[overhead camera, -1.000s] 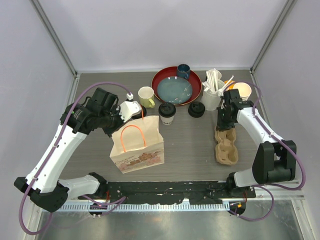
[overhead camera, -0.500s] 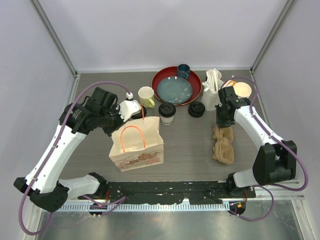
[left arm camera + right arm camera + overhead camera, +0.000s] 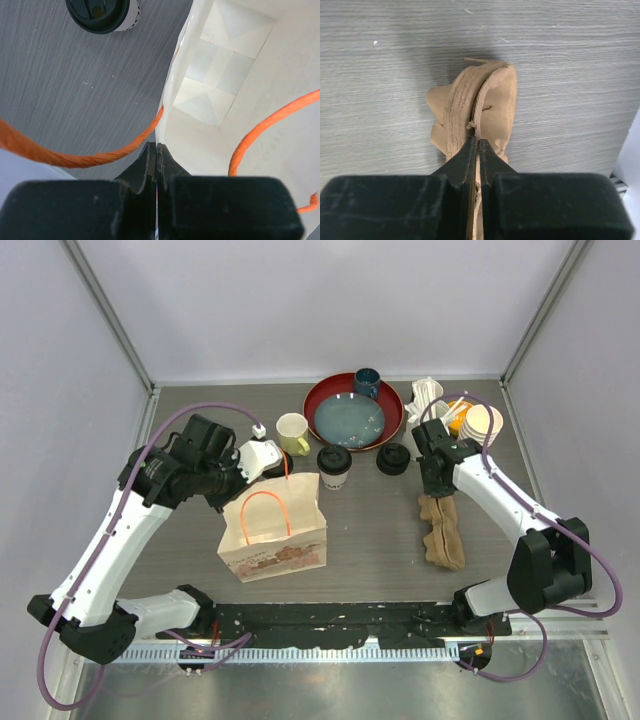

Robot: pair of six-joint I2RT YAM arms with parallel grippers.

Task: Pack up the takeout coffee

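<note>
Two lidded cups, left cup [image 3: 334, 466] and right cup [image 3: 393, 459], stand at the bag's [image 3: 273, 525] one o'clock; left gripper [image 3: 156, 152] pinches the bag's rim; right gripper [image 3: 478, 147] clamps the carrier's [image 3: 487, 105] edge; open table [image 3: 380, 530] lies between bag and carrier.

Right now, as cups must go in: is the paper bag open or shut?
Open: the left gripper pinches the rim of the paper bag, whose white floor shows inside.

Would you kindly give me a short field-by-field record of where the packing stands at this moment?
Left hand: shut on paper bag rim
Right hand: shut on cup carrier, turned on edge
Lidded cup one: on table, beyond bag
Lidded cup two: on table, nearer the carrier
Packed: neither cup
</note>
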